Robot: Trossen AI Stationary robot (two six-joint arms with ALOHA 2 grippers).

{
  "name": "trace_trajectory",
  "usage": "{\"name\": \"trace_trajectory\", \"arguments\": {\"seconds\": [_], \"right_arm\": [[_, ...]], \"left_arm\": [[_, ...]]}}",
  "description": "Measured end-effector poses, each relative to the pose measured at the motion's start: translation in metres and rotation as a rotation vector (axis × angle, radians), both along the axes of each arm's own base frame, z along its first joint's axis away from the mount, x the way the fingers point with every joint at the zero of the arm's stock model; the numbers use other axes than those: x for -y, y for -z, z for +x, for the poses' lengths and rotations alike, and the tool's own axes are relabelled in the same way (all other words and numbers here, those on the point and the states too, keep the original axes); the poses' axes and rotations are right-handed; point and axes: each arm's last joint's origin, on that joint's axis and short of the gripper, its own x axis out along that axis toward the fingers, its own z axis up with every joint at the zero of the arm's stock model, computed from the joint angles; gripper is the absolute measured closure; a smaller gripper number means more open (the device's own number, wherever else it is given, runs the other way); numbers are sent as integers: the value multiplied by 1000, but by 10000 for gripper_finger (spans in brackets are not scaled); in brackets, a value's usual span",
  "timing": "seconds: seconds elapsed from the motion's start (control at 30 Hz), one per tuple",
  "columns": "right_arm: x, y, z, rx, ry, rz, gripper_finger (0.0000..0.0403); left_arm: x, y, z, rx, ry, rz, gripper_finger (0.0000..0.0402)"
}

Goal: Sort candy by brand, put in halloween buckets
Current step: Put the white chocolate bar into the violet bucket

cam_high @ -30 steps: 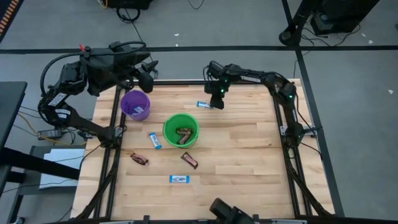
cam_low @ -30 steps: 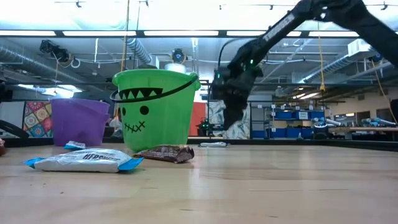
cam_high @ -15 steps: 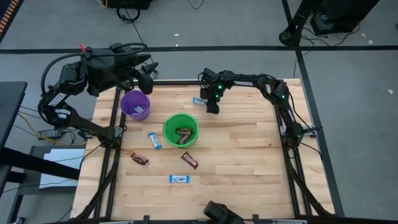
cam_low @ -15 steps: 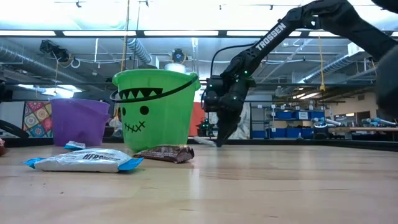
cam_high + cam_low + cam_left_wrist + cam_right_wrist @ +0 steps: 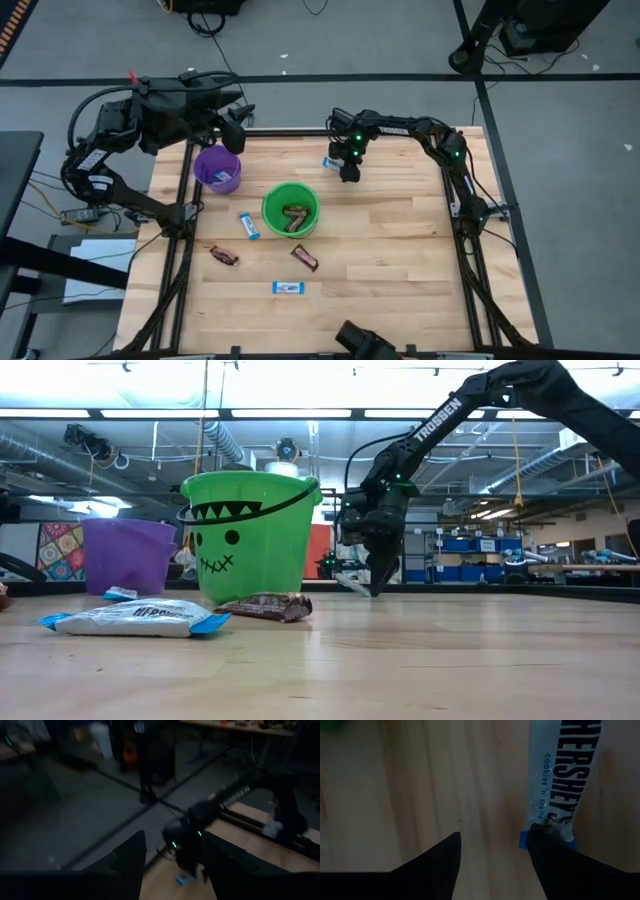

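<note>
Touching one fingertip [image 5: 555,865] | blue-and-white candy [image 5: 560,780] | right end effector [image 5: 492,845] spread

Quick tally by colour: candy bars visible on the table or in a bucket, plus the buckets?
Blue-and-white bars: 4
Brown bars on the table: 2
Brown bars in the green bucket: at least 1
Purple bucket: 1, blue-and-white bar inside
Green bucket: 1
Total: at least 7 bars, 2 buckets

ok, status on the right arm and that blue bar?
Right gripper open, down at table's far edge. Blue-and-white bar tilted, one end off the wood, one finger at its end, not gripped. Left gripper moving above purple bucket.
</note>
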Motion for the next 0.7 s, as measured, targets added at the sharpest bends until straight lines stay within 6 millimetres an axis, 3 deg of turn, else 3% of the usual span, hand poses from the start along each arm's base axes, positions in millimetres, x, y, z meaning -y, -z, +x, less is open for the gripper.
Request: {"name": "trace_trajectory", "arguments": {"seconds": [0.17,0.3,0.5,0.7], "right_arm": [[2,0,0,15,4,-3,159],[1,0,1,19,3,-4,159],[3,-4,3,50,10,-35,159],[10,-5,0,61,49,-31,159]], "left_arm": [[-5,19,13,-63,-7,-193,209],[-17,37,45,-137,5,-272,209],[-48,80,103,-282,19,-411,209],[-81,109,126,-379,-30,-465,209]]}}
